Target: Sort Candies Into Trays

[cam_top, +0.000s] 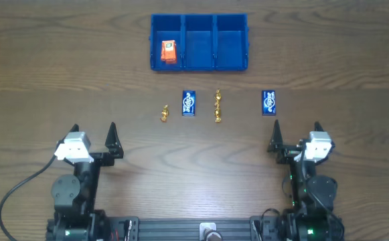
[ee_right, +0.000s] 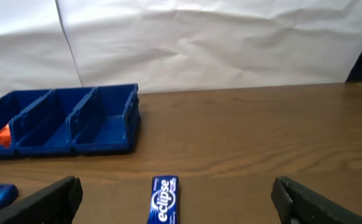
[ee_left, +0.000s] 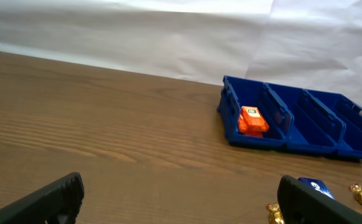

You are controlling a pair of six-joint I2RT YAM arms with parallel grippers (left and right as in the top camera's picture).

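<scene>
1. Closing on the wrong piece is the nearest risk, I judge. The left gripper (cam_top: 94, 127) stands with its jaws spread wide and nothing between them. A single gold candy (cam_top: 165, 112) and a blue pack (cam_top: 189, 103) lie just beside each other, ahead of those jaws and off to their inner side. A loose approach could nudge one while taking the other.
2. The right gripper (cam_top: 297, 125) is likewise wide apart and empty. A second blue pack (cam_top: 269, 102) lies flat ahead of its jaws, a little toward the inner finger. Being flat and thin, it may skid along the wood or slip out if the fingers do not straddle its narrow sides.
3. Two more gold candies (cam_top: 217, 106) lie end to end, seemingly touching, ahead of both pairs of jaws and between them. A pinch on one could drag the other, and both arms reaching there could meet.
4. Farthest ahead sits the blue tray (cam_top: 199, 67), with an orange candy (cam_top: 170, 52) in the compartment on the left jaws' side. A low carry might clip the front wall and shift the tray, or a mixed drop would spoil the sort.
</scene>
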